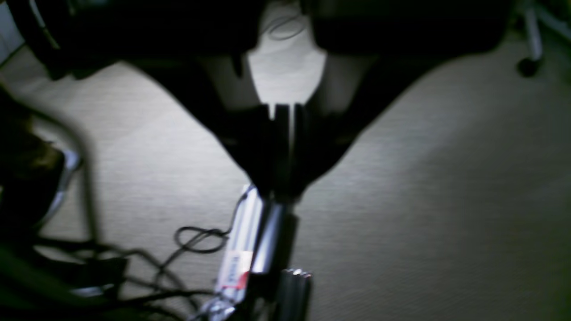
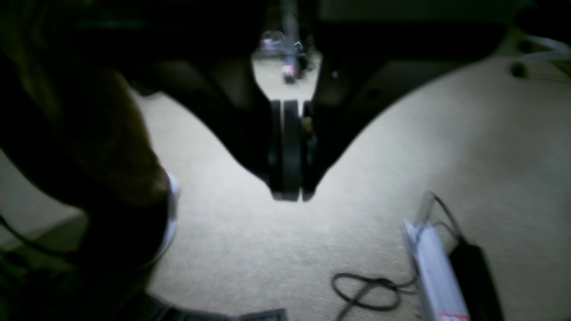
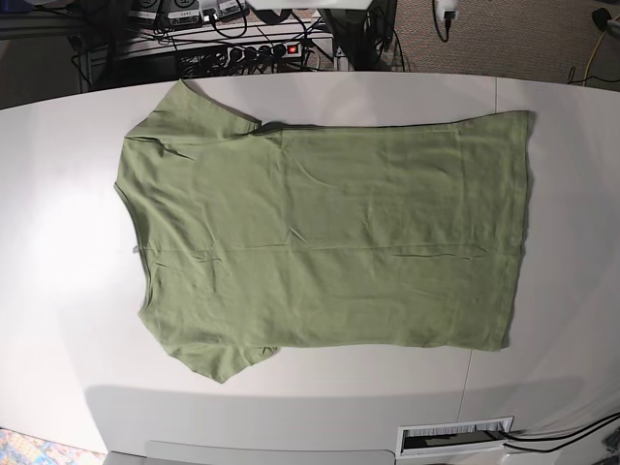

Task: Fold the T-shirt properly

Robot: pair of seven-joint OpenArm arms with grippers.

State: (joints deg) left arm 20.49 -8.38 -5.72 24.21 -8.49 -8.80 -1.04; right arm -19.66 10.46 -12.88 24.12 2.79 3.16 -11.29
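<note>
White tabletop [image 3: 58, 194] fills the base view, and the T-shirt [image 3: 329, 237] lies flat and spread across its middle, neck end toward that view's left, hem toward the right, both short sleeves laid out. Beyond the table's far edge sits a power strip [image 3: 257, 50] among cables. Neither arm reaches over the table. Each wrist camera looks down at pale carpet. The left gripper [image 1: 282, 147] has its jaws pressed together, pinching nothing. The right gripper [image 2: 290, 151] is likewise pressed together and empty.
</note>
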